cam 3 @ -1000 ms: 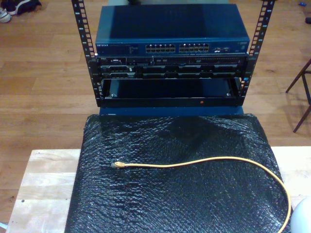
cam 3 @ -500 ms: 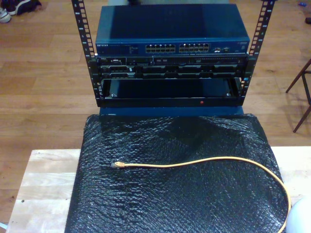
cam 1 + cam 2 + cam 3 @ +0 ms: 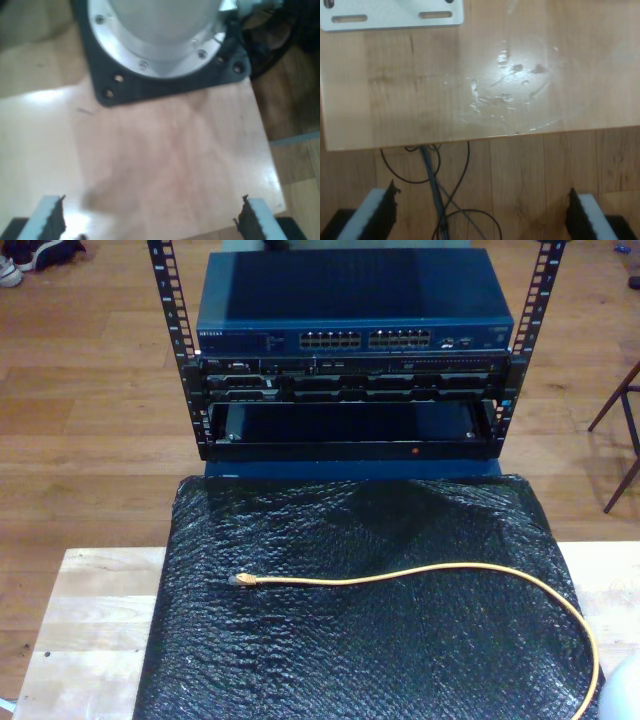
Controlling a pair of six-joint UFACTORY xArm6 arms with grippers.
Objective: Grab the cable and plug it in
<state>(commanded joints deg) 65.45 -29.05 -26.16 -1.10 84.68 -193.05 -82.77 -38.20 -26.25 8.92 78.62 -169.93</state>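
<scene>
Receded since earlier: pale arm part (image 3: 625, 690) at the exterior view's lower right. One cable (image 3: 420, 575) on black mat (image 3: 300, 660), far end cut off. Two pincers (image 3: 150, 220) (image 3: 480, 212), wide apart, empty.

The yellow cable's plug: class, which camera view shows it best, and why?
The exterior view: the cable lies on the black mat, its plug towards that view's left. The wrist views show wooden tabletop and floor beneath open jaws.

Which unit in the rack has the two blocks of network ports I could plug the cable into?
The top one: the blue switch. Its front carries two blocks of ports, while the darker units beneath it show none I can make out. The cable lies on the black mat.
</scene>
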